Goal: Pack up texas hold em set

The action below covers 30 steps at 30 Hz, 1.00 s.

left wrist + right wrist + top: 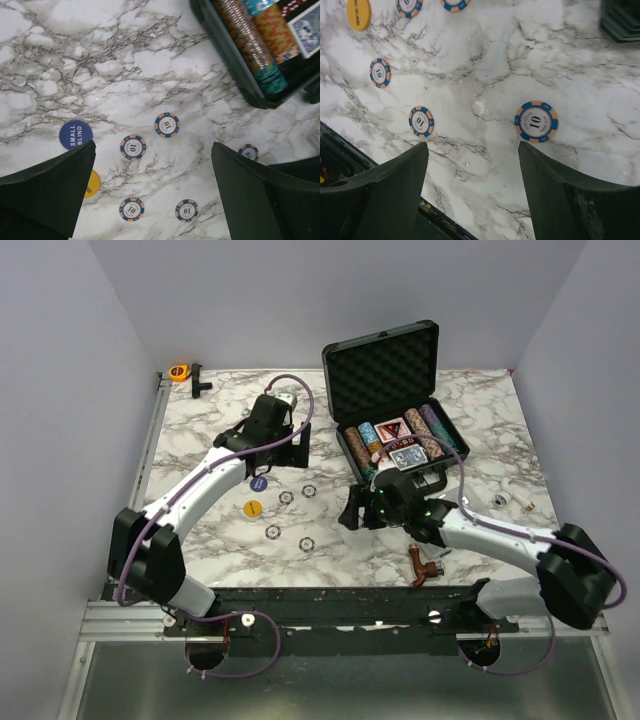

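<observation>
The black briefcase (388,365) stands open at the back right, its bumpy foam lid up. Rows of striped chips (362,445) and a blue card deck (407,457) lie in its base; the rows also show in the left wrist view (255,35). Several loose blue-and-tan "10" chips (286,497) lie on the marble, seen in the left wrist view (133,147) and the right wrist view (536,121). A blue "small blind" disc (75,134) and a yellow disc (90,184) lie left of them. My left gripper (154,150) hovers open and empty above the chips. My right gripper (472,147) is open and empty, low over bare marble, with a chip by its right fingertip.
A brown pipe fitting (425,567) lies near the front edge by the right arm. An orange tape measure (180,371) and a black part (197,380) sit at the back left corner. Small metal bits (499,501) lie right of the case. Grey walls enclose the table.
</observation>
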{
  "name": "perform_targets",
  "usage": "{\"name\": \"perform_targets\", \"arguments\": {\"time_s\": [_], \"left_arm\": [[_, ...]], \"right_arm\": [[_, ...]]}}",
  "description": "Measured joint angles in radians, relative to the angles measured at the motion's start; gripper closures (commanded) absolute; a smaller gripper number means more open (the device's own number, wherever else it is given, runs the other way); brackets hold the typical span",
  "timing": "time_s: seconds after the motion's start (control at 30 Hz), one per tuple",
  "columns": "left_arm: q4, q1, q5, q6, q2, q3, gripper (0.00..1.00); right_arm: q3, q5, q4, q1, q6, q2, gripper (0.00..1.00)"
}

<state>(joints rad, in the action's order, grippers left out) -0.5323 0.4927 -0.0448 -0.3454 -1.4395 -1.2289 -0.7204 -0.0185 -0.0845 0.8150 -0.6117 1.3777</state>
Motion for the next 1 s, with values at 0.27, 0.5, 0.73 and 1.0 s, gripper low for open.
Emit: {"name": "perform_targets", "arguments": {"time_s": [0.27,0.5,0.73,1.0], "left_arm": [[-0.067,-0.098,-0.019,-0.031,-0.230,-0.004,0.01],[-0.129,-0.175,-0.017,-0.048,-0.328,-0.038,0.04],[-0.177,-0.250,0.046,-0.034,-0.407,-0.106,0.10],[-0.231,-0.256,0.064,-0.092,-0.447,-0.147,0.15]], "right_arm": [[0.130,0.145,0.037,-0.001,-0.015,-0.288,0.14],[0.139,0.158,0.044,-0.001,0.003,-0.261,0.13],[0.138,0.116,0.072,-0.001,0.003,-0.163,0.13],[0.134,0.098,0.096,-0.001,0.002,-0.133,0.13]]}}
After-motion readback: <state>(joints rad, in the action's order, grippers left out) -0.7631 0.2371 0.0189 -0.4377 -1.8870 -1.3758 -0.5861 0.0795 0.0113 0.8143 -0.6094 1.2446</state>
